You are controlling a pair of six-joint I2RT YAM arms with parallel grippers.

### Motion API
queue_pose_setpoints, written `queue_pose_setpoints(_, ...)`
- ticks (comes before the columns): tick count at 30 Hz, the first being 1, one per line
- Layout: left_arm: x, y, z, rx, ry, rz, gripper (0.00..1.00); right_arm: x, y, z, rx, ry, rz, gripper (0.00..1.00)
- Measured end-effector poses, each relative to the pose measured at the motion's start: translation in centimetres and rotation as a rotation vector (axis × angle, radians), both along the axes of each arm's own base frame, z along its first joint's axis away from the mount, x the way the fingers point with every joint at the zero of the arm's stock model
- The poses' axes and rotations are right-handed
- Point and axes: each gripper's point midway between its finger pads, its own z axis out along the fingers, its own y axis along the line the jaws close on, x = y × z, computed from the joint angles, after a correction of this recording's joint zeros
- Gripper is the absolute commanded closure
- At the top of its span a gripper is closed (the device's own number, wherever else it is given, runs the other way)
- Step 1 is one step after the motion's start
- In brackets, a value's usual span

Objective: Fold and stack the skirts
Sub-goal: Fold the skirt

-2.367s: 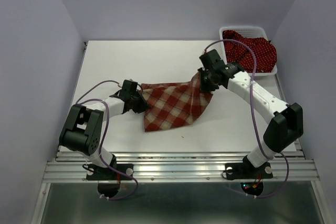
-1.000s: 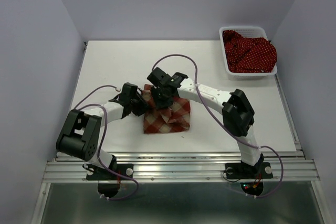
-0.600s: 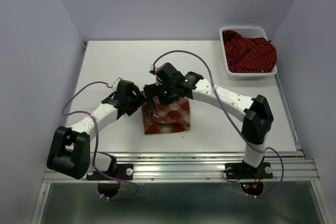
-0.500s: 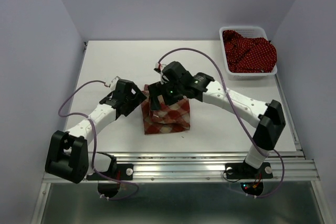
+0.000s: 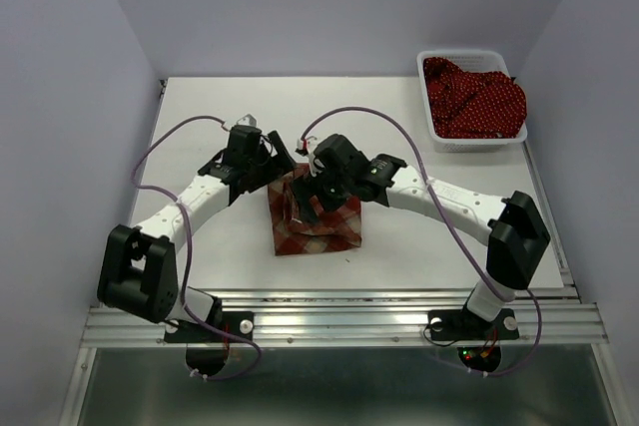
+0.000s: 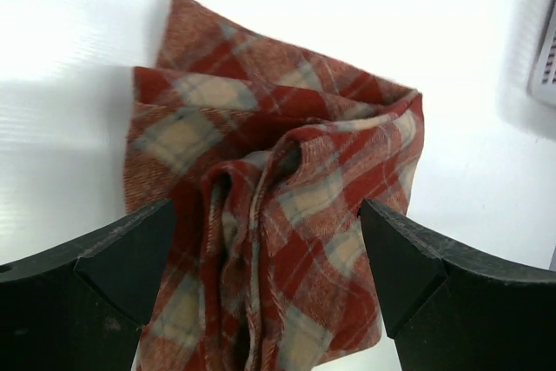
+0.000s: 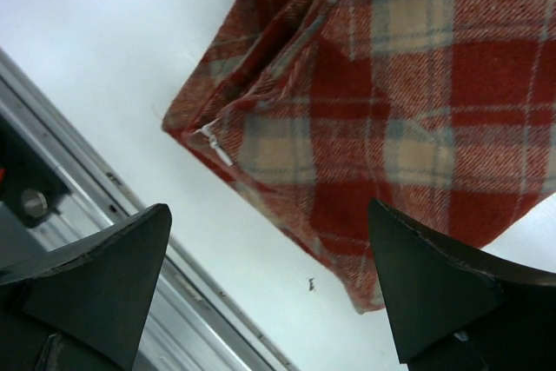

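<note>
**A:** Where is the checked skirt [image 5: 315, 224]?

**B:** On the desk [image 5: 200, 117], near the middle, folded into a rough square. The left claw [image 6: 268, 245] and the right claw [image 7: 269, 249] hover just above it. Both are spread wide and grip nothing.

**A:** Is the fold tidy?

**B:** Not quite. Seen from the left wrist, the top layers bunch up into a ridge along the middle.

**A:** So how should this step go?

**B:** I'd say the job now is gripping the cloth again to straighten the fold. Bring the open claws down with care, so no finger catches a loose layer and drags it open. If the ridge needs flattening, press gently from the middle outward.

**A:** And what's left?

**B:** The dark red dotted skirts [image 5: 474, 97] lie heaped in the white mesh basket [image 5: 467, 53] at the far right corner, well apart. They look unfolded, and none is stacked here yet.
</note>
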Motion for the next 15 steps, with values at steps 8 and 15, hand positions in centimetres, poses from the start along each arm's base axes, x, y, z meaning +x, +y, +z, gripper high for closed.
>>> queue_pose_setpoints(8, -1.1, -3.1, -5.2, 0.059, 0.100, -0.168, 0.01, 1.2, 0.5, -1.3, -0.040, -0.076, 0.032, 0.00)
queue_pose_setpoints(15, -1.6, -3.1, -8.4, 0.104, 0.181, -0.185, 0.48, 0.0, 2.4, -4.2, -0.129, -0.145, 0.125, 0.01)
